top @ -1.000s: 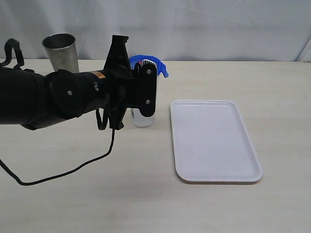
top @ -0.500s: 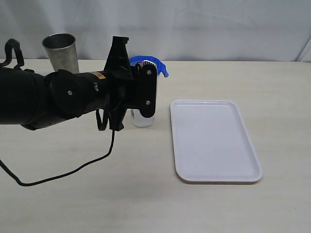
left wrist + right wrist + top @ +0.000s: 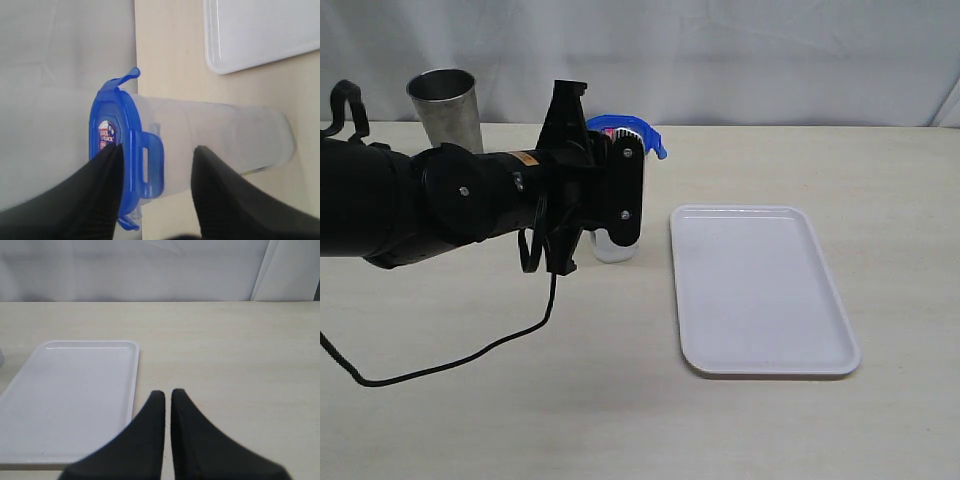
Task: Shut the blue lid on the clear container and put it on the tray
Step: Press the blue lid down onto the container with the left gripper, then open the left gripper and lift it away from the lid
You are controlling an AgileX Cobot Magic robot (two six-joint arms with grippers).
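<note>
Left of centre in the exterior view: the clear container, upright on the table, capped by the blue lid, apart from the tray lying flat at right of centre. Most of the canister masked there by the black left arm reaching in from the left edge, with only the foot and the lid's blue edge showing past it. No telling from that angle how the jaws stand. Answered by the left wrist view: left gripper released, fingers partly open, one fingertip over the lid's top face by the red-and-white sticker, the other in front of the canister's wall below the rim, bare plastic showing between it and the lid; grasping nothing. Shown only there: one snap tab folded down against the wall. Right gripper shown by the right wrist view alone: clenched to a thin slit, empty, over bare table near the tray's rim. Seen only in the exterior view: a steel cup at upper left behind the arm, and a black cable trailing across the table at lower left.
</note>
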